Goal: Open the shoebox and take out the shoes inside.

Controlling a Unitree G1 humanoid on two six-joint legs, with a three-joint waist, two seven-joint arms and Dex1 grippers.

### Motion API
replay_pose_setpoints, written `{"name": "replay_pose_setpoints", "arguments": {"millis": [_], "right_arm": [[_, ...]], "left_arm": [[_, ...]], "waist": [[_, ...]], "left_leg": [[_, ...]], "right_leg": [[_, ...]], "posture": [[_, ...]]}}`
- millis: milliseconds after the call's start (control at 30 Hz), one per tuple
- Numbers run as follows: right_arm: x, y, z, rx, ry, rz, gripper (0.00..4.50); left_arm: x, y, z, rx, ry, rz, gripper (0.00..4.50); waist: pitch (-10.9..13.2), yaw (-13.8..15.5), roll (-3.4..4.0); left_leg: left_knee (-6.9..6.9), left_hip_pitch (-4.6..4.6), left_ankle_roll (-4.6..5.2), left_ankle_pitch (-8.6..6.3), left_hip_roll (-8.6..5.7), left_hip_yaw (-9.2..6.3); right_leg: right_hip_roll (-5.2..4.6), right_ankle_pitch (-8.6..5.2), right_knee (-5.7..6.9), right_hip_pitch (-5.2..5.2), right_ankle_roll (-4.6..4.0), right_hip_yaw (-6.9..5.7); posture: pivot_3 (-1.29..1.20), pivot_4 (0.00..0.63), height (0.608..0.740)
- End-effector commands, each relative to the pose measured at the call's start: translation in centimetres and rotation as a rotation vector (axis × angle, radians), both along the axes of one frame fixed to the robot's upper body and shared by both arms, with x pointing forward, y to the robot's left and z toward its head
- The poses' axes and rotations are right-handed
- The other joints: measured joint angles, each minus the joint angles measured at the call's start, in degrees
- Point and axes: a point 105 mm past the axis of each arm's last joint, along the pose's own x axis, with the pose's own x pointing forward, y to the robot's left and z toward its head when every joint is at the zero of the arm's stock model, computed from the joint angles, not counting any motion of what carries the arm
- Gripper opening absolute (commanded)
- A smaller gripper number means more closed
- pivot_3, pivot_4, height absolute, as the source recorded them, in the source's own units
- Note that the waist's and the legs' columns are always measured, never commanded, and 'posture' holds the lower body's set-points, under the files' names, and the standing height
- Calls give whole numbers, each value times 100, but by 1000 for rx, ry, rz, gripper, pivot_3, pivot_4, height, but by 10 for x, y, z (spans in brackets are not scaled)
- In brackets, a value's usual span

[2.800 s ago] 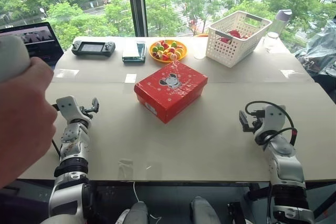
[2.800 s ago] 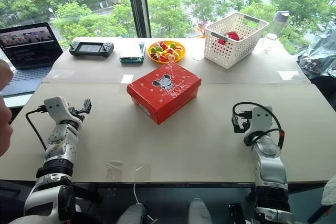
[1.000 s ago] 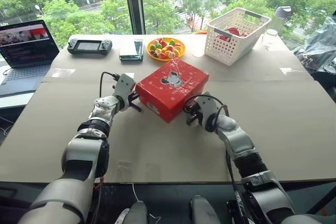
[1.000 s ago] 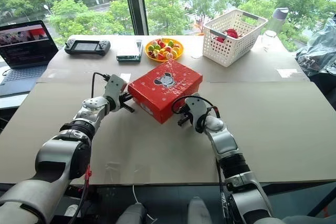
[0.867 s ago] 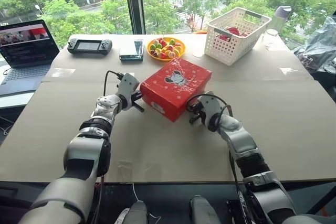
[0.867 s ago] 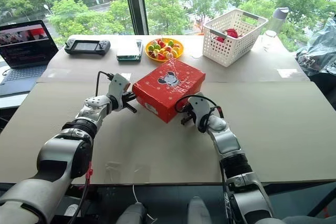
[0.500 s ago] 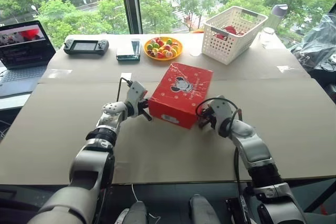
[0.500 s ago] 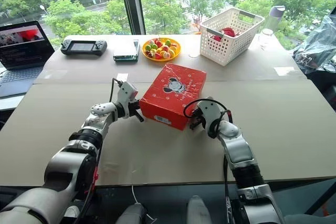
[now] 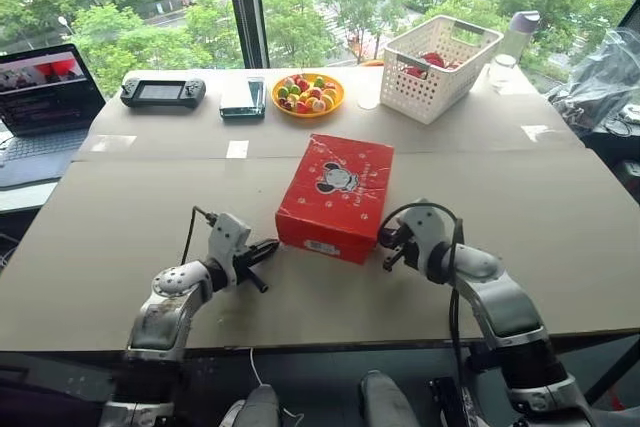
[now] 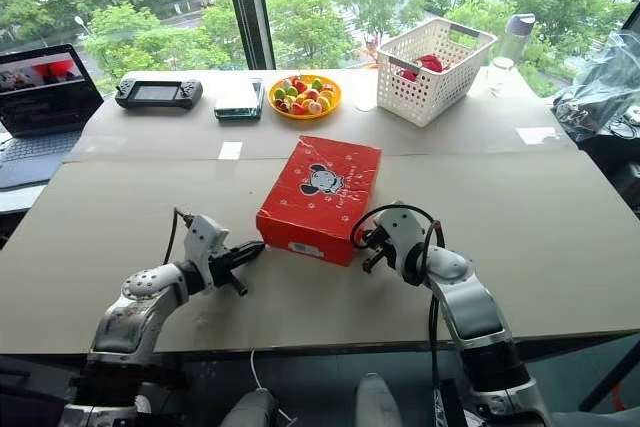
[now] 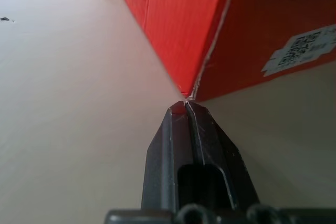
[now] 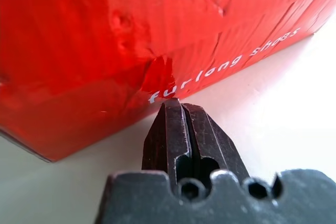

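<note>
Vs half a sec ago: shoebox has turned a bit more, its white-label end now square toward the near table edge, lid shut w/ the mouse picture up. Left gripper has pulled back off the box's left side & sits right by it, low over the table, tips aimed at the box's near-left corner. Right gripper has barely shifted, tip just beside the near-right side of the box; contact can't be told.

Jaws: both pairs pressed together, nothing pinched. Left wrist view has the closed fingers pointing at the box's bottom corner seam; right wrist view has the fingers right under the white lettering on the red side.

Room: box sits mid-table, bare surface all round it, wide on both sides & in front. Behind it, well apart: fruit plate, white basket, game console, laptop at far left.
</note>
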Motion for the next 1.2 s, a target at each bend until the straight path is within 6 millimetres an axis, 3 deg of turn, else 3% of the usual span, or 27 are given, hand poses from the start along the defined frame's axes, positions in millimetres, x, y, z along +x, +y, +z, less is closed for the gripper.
{"name": "replay_pose_setpoints", "arguments": {"millis": [33, 200, 300, 367, 533, 633, 667, 767, 933, 1200], "right_arm": [[9, 15, 15, 20, -62, 47, 44], [20, 32, 17, 14, -75, 89, 44], [22, 24, 16, 16, -76, 66, 44], [22, 19, 15, 10, -77, 54, 44], [21, 16, 16, 8, -85, 44, 44], [22, 17, 19, 15, -95, 37, 44], [23, 17, 20, 17, -97, 32, 44], [23, 16, 23, 21, -105, 14, 44], [23, 12, 29, 41, -124, -33, 44], [14, 4, 32, 52, -128, -94, 44]], "left_arm": [[-2, -1, 12, -8, -32, 7, 0], [-1, -15, 15, -16, -42, -29, 0], [-1, 5, 9, 50, -31, -38, 0], [8, 41, 8, 119, -18, 12, 0], [46, 125, 35, 260, -38, 144, 0], [74, 148, 44, 358, -82, 230, 0], [84, 142, 45, 374, -101, 230, 0], [110, 88, 40, 356, -144, 107, 0], [123, 8, 27, 294, -160, -55, 0], [120, -39, 27, 230, -177, -184, 0]], "waist": [[0, 14, 0], [0, 55, 0], [0, 65, 0], [0, 62, 1], [1, 60, 1], [1, 78, 2], [1, 104, 2], [1, 216, 2], [2, 219, -1], [2, 137, -1]], "left_leg": [[0, 1, 3, 2, 0, 0], [1, 0, 6, 11, 1, 0], [1, -5, 5, 13, 1, 0], [-2, -8, 5, 13, 0, 0], [-6, -7, 16, 23, 8, 0], [-13, -11, 28, 35, 9, -1], [-12, -8, 27, 36, 9, -1], [-11, -16, 12, 44, 6, -2], [5, -52, 9, 46, 1, -3], [4, -42, 10, 47, 1, -4]], "right_leg": [[1, 1, 0, 1, 1, 0], [3, 14, -3, 1, -13, 0], [3, 25, -7, 0, -23, 0], [4, 27, -7, -6, -27, 0], [14, 19, -3, -16, -7, 0], [19, 23, -7, -18, 2, -1], [18, 24, -10, -14, 4, -1], [16, 37, -19, -11, 4, -2], [14, 73, -31, -29, -23, -3], [14, 56, -22, -25, 6, -1]], "posture": [[0, 150, 724], [0, 150, 724], [0, 150, 724], [0, 150, 724], [0, 150, 724], [0, 150, 724], [0, 150, 724], [0, 150, 724], [0, 150, 724], [0, 150, 724]]}}
